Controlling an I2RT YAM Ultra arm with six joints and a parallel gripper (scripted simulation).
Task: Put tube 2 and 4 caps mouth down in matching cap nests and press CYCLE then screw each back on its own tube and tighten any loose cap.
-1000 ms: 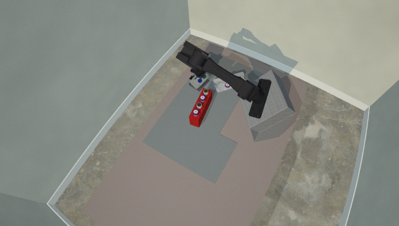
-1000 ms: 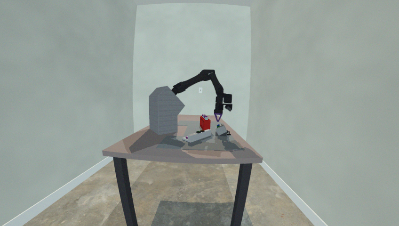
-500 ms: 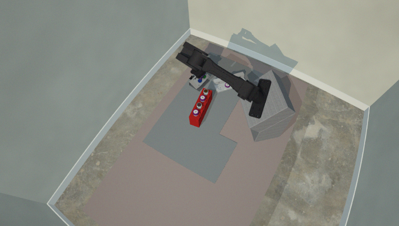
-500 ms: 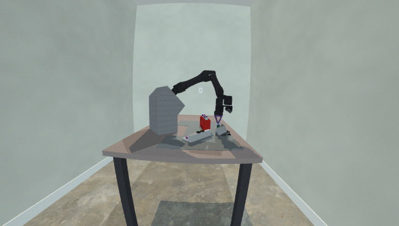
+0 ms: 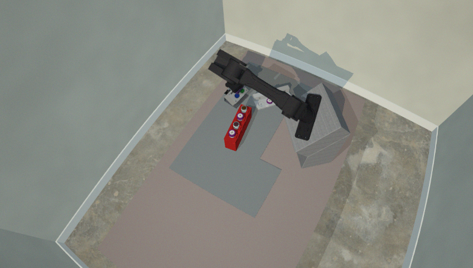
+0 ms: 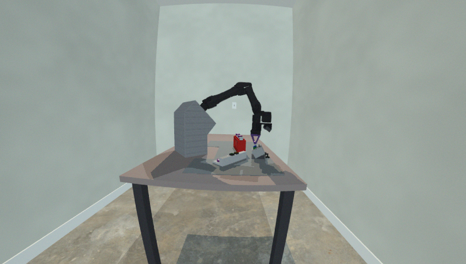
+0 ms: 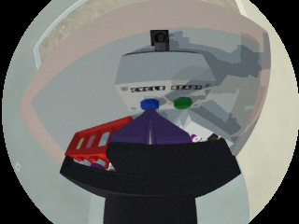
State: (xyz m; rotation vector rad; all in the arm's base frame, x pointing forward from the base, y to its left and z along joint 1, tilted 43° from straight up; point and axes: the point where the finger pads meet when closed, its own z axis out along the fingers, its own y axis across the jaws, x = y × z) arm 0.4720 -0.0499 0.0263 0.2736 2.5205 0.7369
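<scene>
My gripper point(image 7: 149, 111) is shut and empty, its purple fingers pointing straight down. The tip is right at the blue CYCLE key point(image 7: 149, 105); I cannot tell whether it touches the key. The green READY key point(image 7: 182, 104) sits beside it on the small grey desk point(image 5: 233, 96). In the exterior view my gripper point(image 6: 254, 142) hangs just above the desk point(image 6: 258, 152). The red decapping station point(image 5: 237, 127) has two open tubes point(image 5: 244, 109) point(image 5: 236, 124) and two tubes with purple caps point(image 5: 240, 116) point(image 5: 231, 133). One purple cap point(image 5: 269, 101) lies in the cap tray point(image 6: 230, 159). The arm hides the rest of the tray. No lamps show.
The large grey block point(image 5: 315, 126) that carries the arm's base stands to the right of the station. A small black object point(image 7: 160, 37) sits behind the key desk. The table's far edge is close behind the desk.
</scene>
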